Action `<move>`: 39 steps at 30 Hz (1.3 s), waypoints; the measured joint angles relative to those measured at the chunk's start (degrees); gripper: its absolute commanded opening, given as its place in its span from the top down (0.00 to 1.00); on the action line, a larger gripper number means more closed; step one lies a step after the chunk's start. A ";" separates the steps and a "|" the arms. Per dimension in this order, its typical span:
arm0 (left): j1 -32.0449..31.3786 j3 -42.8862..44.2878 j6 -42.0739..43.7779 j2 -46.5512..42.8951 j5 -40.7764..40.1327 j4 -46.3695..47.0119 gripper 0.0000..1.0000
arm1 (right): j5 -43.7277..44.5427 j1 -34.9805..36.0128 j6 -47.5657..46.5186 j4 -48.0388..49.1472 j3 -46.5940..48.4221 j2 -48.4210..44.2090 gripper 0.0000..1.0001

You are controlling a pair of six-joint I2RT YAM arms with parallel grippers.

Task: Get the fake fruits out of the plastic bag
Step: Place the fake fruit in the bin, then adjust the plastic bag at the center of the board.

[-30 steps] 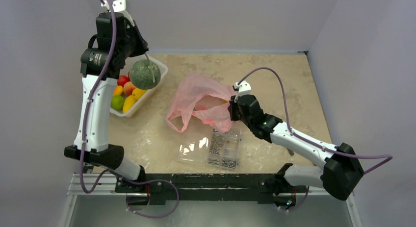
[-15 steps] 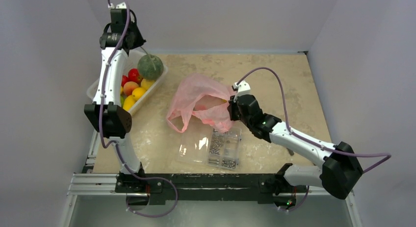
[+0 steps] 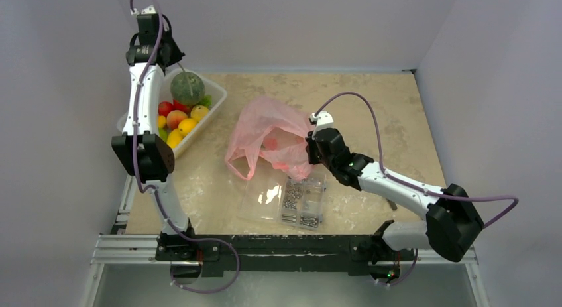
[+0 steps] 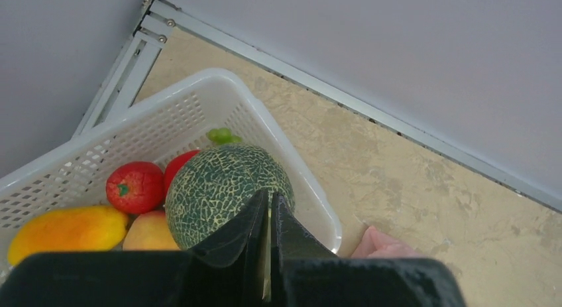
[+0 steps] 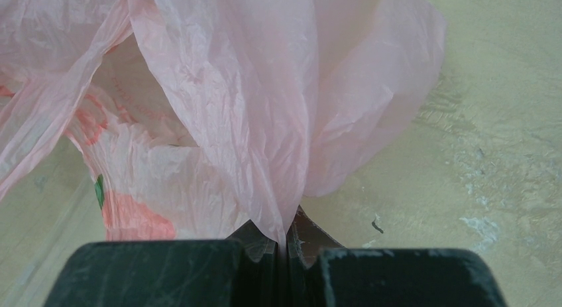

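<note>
Whatever lay inside the thin crinkly pink plastic bag [image 5: 219, 108] was hidden by its folds. My right pincer [image 5: 286, 239] was clenched on a pleat of it. My left pincer [image 4: 270, 199], nearly closed, gripped the netted grey-green toy melon [image 4: 212, 187] just ahead, in the white perforated plastic basket [image 4: 199, 88] among red, yellow and orange toy fruits [image 4: 134, 186].

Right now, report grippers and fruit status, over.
Left gripper shut on grey-green netted plastic melon, in white basket. Right gripper pinching thin pink plastic bag. Nothing blocking.
</note>
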 measured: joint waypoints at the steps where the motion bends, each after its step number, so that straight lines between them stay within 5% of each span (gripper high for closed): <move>1: 0.50 0.00 -0.57 0.15 0.50 -0.13 0.68 | 0.00 0.00 0.00 0.04 0.00 0.00 1.00; 7: 5.11 -3.45 -6.49 -0.07 7.82 -0.74 0.03 | -0.07 0.00 -0.02 -0.02 0.13 0.00 1.00; 9: 6.56 -7.39 -8.52 -1.40 10.62 -0.68 0.00 | -0.07 0.00 -0.04 -0.02 0.31 0.00 1.00; 14: 7.34 -16.63 -9.94 -8.00 15.45 -0.31 0.04 | -0.07 0.00 -0.17 -0.07 0.63 0.00 1.00; 21: 3.69 -33.11 -9.88 -28.81 26.67 6.21 0.12 | -3.10 0.00 -0.17 -0.04 0.87 0.00 1.00; 26: -11.74 -50.31 -9.81 -44.13 31.08 14.01 0.24 | -6.05 0.00 -0.37 0.11 0.72 -0.20 1.00; 29: -22.32 -58.55 -9.92 -47.67 31.39 17.35 0.47 | -6.43 0.00 -0.42 0.87 -1.11 -1.38 1.00; 33: -32.74 -67.82 -10.97 -49.00 26.53 21.90 0.49 | -6.38 0.00 -0.28 0.96 -4.81 -4.26 1.00; 39: -40.04 -74.14 -14.53 -45.81 19.87 30.42 0.61 | -6.38 0.00 1.40 1.31 -7.80 -7.17 1.00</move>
